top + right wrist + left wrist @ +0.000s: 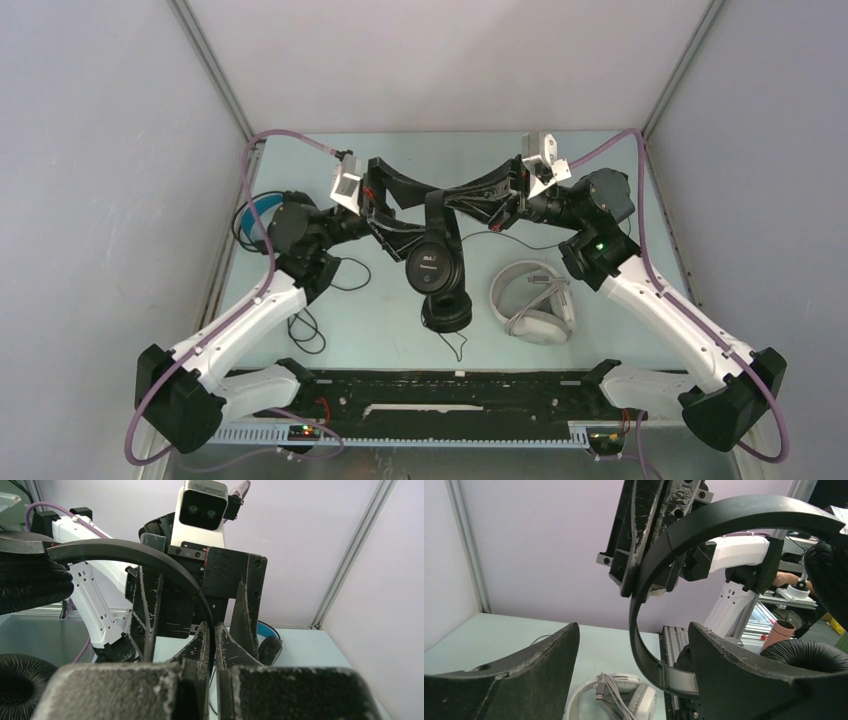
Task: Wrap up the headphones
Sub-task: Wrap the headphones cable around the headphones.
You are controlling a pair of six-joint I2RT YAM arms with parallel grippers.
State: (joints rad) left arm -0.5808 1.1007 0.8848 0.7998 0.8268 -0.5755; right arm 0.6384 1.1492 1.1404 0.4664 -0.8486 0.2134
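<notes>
The task looks about a third done, by my reading. The white headset (532, 302) lies on the tabletop (450, 150) right of centre, towards the near edge, with its grey cable (611, 692) gathered in a bundle across the earcups and the plug resting on top, so that one seems wrapped. The black headset (433, 265) is the one in hand: it hangs above the middle of the tabletop, earcups down, one low enough that I cannot tell whether it rests on the surface. The right tool (211, 630) is pinched tight on its thin headband (724, 515), with the band squeezed between the two fingers. The left tool (633, 630) stands wide apart, its fingers on either side of the same band and not gripping it. This headset's thin black cord (458, 345) trails loose towards the near edge, so the winding is not yet done. The blue-lined headset (262, 212) sits at the left edge of the tabletop, partly hidden by the left arm, and appears untouched. A loose black cable (310, 325) lies in open loops near that edge; I cannot tell which headset it belongs to. What remains, I judge, is coiling the held headset's cord and then dealing with the blue-lined one. No box, tray or other container shows in any view, so nothing is stowed.
</notes>
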